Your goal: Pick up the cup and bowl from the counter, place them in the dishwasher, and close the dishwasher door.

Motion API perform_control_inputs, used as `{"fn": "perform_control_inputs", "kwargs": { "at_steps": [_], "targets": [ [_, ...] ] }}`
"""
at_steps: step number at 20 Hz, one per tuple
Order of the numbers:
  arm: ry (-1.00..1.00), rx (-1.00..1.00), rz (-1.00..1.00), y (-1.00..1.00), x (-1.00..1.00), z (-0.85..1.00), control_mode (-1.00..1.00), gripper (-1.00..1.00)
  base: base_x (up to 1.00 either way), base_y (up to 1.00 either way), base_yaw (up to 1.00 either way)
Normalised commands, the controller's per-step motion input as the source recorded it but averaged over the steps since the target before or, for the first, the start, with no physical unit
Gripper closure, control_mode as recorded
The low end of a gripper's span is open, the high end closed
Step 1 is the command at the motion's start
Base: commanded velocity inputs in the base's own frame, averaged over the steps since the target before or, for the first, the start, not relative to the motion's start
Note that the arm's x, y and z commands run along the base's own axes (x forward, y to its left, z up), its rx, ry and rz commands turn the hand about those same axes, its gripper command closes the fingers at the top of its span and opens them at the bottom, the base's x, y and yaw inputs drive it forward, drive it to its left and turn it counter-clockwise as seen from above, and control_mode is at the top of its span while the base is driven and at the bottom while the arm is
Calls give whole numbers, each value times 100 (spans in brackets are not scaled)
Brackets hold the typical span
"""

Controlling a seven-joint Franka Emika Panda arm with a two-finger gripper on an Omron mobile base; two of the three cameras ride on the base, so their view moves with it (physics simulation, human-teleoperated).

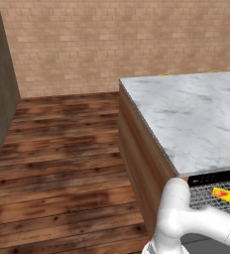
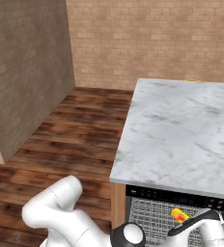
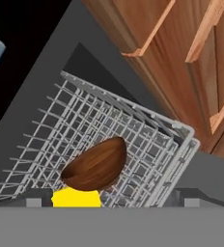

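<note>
Both dishes already lie in the dishwasher's wire rack [image 3: 133,130]: the bowl [image 3: 95,165] rests against the cup [image 3: 76,198]. The gripper's jaws stand released, grasping nothing. The marble surface [image 2: 181,135] looks cleared of both dishes, so shutting the dishwasher door seems to be what remains.

The bowl [image 3: 94,165] hides part of the cup [image 3: 76,198] beneath it.

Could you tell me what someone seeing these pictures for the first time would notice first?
The big white marble counter fills the right half of both base views. Under its front edge the dishwasher stands open, and in its wire rack the brown bowl lies beside the bright yellow cup.
</note>
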Motion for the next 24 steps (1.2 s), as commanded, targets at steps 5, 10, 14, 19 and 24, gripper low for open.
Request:
{"fn": "perform_control_inputs", "kwargs": {
  "at_steps": [5, 10, 14, 19, 24],
  "targets": [
    [0, 0, 0, 46, 0, -2, -100, -100, 0, 0, 0],
    [-2, 0, 0, 52, 0, -5, -100, -100, 0, 0, 0],
    [-3, 0, 0, 51, -2, -7, -100, -100, 0, 0, 0],
    [-3, 0, 0, 42, 0, -1, -100, -100, 0, 0, 0],
    [-5, -1, 0, 40, -15, -1, -100, -100, 0, 0, 0]
  ]
}}
